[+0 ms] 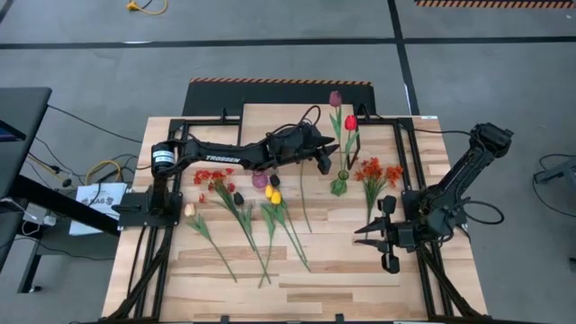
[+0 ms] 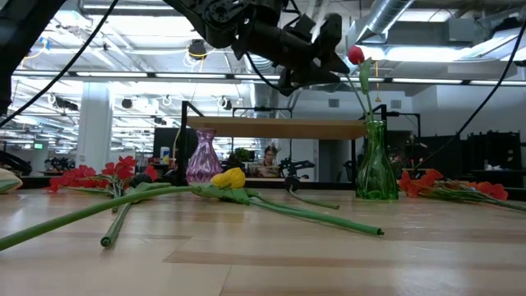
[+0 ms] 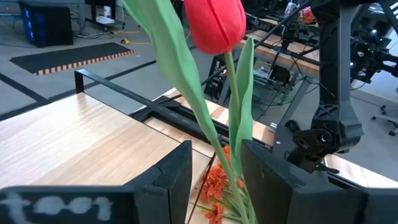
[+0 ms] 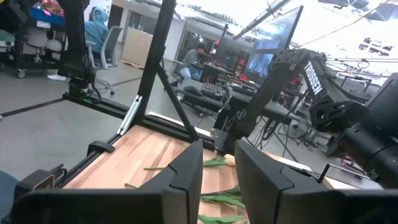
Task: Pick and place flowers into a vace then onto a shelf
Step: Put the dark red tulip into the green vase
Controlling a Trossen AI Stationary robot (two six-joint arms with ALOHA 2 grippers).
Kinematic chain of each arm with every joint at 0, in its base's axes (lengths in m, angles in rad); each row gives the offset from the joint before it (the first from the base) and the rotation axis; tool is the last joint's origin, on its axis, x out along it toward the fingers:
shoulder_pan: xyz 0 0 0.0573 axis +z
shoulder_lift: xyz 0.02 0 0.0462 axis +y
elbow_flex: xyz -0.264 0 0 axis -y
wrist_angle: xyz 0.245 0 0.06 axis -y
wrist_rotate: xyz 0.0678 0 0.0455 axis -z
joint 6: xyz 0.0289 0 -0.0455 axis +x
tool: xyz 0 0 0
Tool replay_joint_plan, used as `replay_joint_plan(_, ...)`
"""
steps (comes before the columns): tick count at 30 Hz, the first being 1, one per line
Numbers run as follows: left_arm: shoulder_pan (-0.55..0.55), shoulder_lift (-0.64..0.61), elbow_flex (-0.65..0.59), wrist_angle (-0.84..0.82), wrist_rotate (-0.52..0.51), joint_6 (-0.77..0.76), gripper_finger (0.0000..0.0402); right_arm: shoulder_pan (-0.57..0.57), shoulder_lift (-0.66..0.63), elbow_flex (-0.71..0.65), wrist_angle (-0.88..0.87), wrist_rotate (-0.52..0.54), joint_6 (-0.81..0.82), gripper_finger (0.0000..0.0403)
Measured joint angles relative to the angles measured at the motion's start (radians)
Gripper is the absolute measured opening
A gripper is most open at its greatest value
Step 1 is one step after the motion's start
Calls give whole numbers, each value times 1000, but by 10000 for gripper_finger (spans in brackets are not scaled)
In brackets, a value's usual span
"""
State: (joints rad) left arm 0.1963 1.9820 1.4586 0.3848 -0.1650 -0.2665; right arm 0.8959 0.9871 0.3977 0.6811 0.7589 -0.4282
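Standing a red tulip (image 1: 350, 121) in the green vase (image 1: 339, 186), the left gripper (image 1: 326, 160) has let go of its stem, jaws parted and empty just short of it, and should next back clear; the right gripper (image 1: 376, 236), idle well aside of the vase, has its jaws parted and empty.

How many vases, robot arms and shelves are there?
Vases: 2, green and purple
Robot arms: 2, left arm and right arm
Shelf: 1
Total: 5
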Motion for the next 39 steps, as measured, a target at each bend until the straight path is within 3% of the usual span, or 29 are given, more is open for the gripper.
replay_joint_plan(39,8,0,2,50,2,-19,125,-2,0,0,3,0,-18,87)
